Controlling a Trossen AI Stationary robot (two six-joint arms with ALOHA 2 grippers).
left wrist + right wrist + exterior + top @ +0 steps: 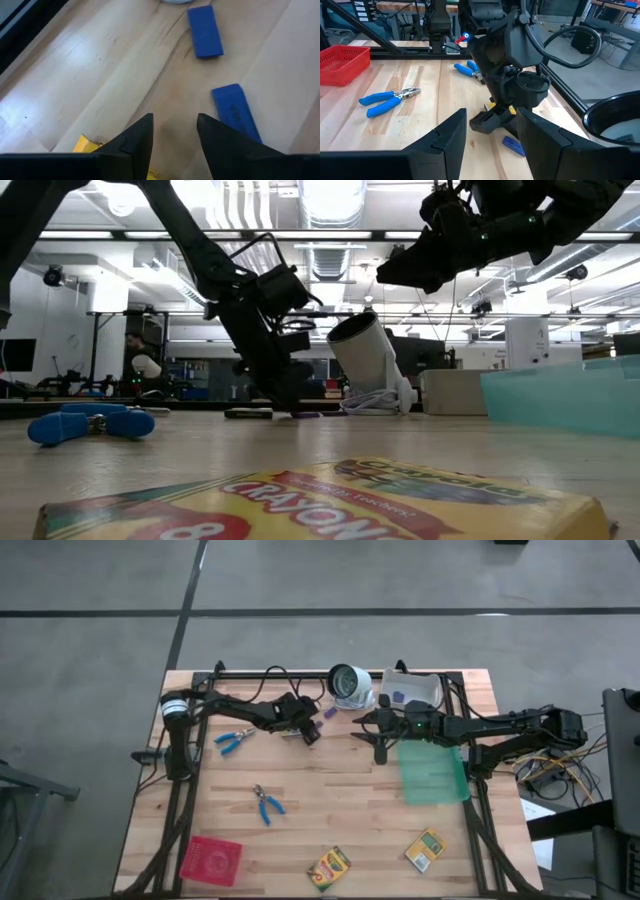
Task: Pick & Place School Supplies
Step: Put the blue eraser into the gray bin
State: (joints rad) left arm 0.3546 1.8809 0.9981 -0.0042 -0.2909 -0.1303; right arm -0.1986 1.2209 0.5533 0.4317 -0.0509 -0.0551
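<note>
Butcher-block wooden table, pale planks, black frame. Translucent green bin at right; red mesh tray near left corner. White-grey domed round object at far edge, beside a white bin.

Two cardboard crayon boxes lie near edge; blue-handled pliers at centre-left, another pair farther left.

Left gripper is partly open, empty, low over the table beside flat blue rectangular pieces. Right gripper is partly open, empty, raised.
</note>
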